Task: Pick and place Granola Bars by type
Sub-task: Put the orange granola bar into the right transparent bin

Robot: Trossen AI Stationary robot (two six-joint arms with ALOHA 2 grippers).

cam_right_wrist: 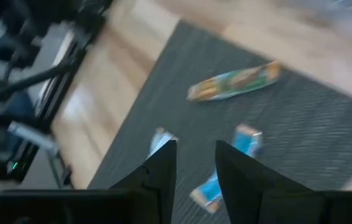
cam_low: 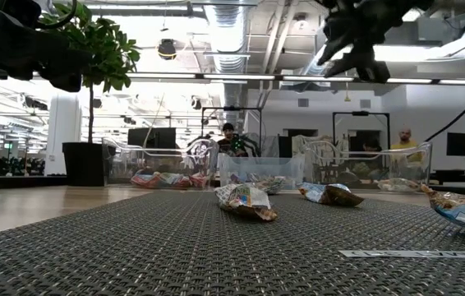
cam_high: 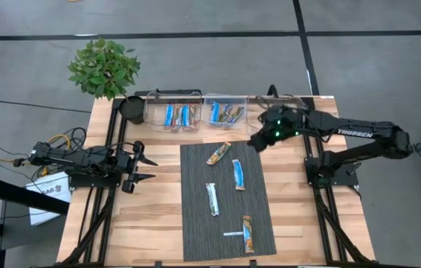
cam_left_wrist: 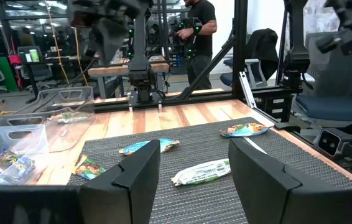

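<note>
Four granola bars lie flat on the dark mat (cam_high: 227, 201): an orange-brown bar (cam_high: 219, 153), a blue bar (cam_high: 238, 174), a silvery white bar (cam_high: 212, 199) and a brown bar (cam_high: 248, 233). More bars lie in the clear bins, blue ones (cam_high: 176, 115) in the left bin and mixed ones (cam_high: 225, 113) in the middle bin. My right gripper (cam_high: 259, 141) hovers open and empty above the mat's far right corner; its wrist view looks down on the orange-brown bar (cam_right_wrist: 235, 82) and the blue bar (cam_right_wrist: 232, 162). My left gripper (cam_high: 142, 167) waits open over bare wood left of the mat.
Three clear bins (cam_high: 225, 104) stand in a row at the far edge, with a plant in a dark pot at their left. A thin flat white strip (cam_high: 233, 234) lies beside the brown bar. People stand in the room behind (cam_low: 229, 138).
</note>
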